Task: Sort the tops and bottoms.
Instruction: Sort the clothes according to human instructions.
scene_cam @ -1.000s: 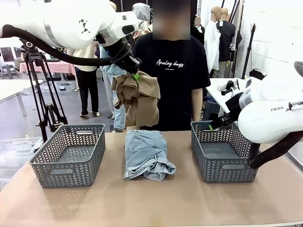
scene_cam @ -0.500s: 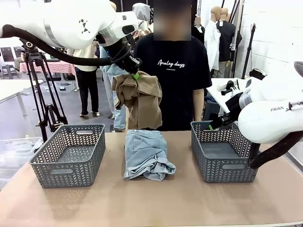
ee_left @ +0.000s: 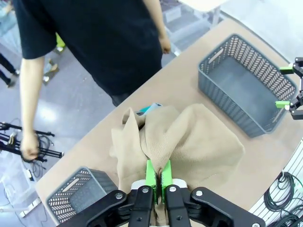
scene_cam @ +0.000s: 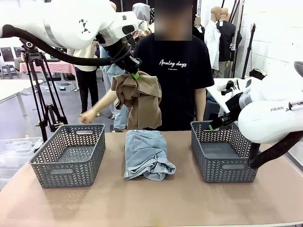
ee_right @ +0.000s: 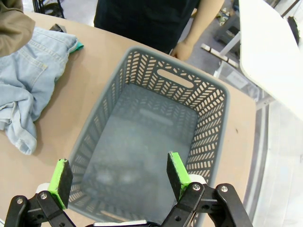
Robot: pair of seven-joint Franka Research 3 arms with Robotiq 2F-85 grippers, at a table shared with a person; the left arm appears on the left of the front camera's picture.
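**Sorting barely begun**

High over the table (scene_cam: 189, 203), left gripper (scene_cam: 136, 74) was clamped on khaki top (scene_cam: 139, 99); right gripper (ee_right: 118, 172) hung spread apart over right basket (ee_right: 208, 101); denim (scene_cam: 146, 153) lay between baskets, teal top (ee_right: 79, 46) peeking from beneath; left basket (scene_cam: 71, 161) held nothing, nor did the right; all sorting left.

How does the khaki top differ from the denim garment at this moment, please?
The khaki top hangs in the air, pinched by the left gripper; the denim garment lies on the table, untouched. The khaki top is tan and plain; the denim garment is pale blue with thick seams and a pocket. Both are crumpled.
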